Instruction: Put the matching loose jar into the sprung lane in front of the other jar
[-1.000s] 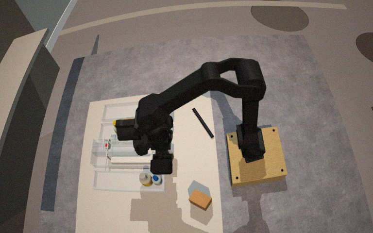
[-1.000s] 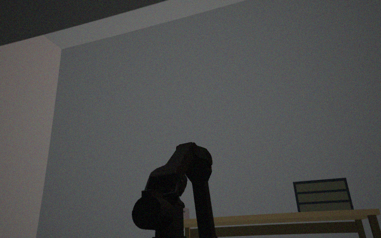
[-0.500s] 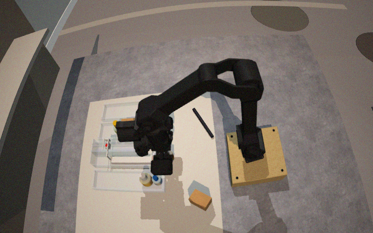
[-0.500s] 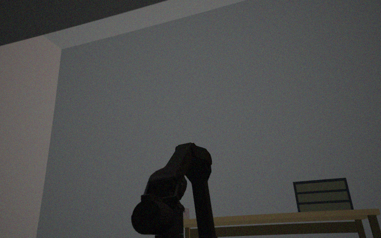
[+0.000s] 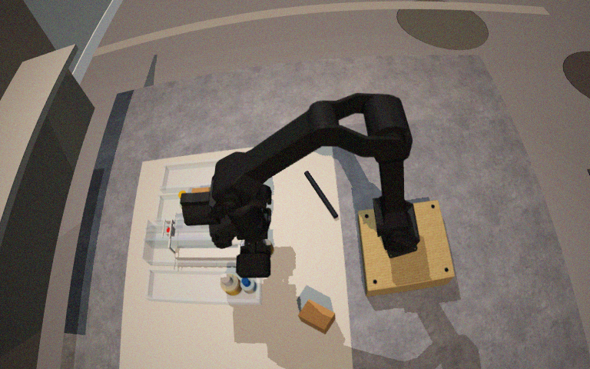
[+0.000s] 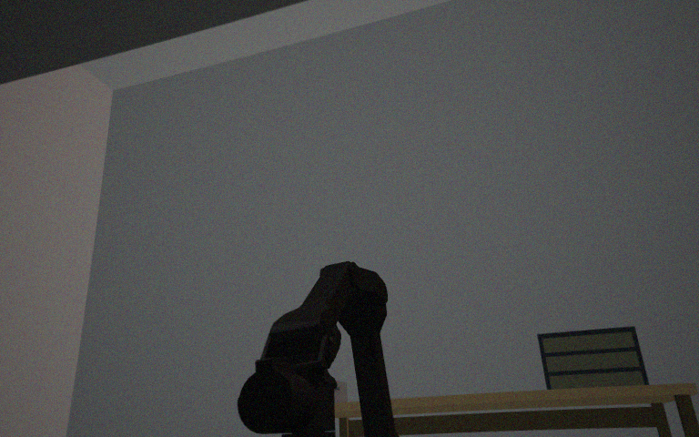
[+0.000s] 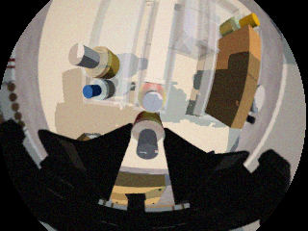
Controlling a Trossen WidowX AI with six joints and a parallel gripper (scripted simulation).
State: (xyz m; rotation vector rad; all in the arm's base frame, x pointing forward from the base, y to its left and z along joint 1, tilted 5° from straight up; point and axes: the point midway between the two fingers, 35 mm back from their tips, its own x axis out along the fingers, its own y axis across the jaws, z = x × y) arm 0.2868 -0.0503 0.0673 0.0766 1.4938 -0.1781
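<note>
My gripper is shut on a grey-lidded jar with a pale shoulder and an olive-brown band. In the top view the arm hides the fingertips. The sprung lane runs away from the gripper in the wrist view. A jar with a pale grey lid and pinkish-red band stands at its near end. The held jar is just in front of this jar in that view, nearer the camera; its height over the lane floor and any contact cannot be told. The pusher plate behind the lane jar cannot be made out.
A side tray holds a grey-capped amber jar and a blue-capped jar. Across the lane are an orange-brown box and a yellow-capped bottle. An orange block and black rod lie nearby.
</note>
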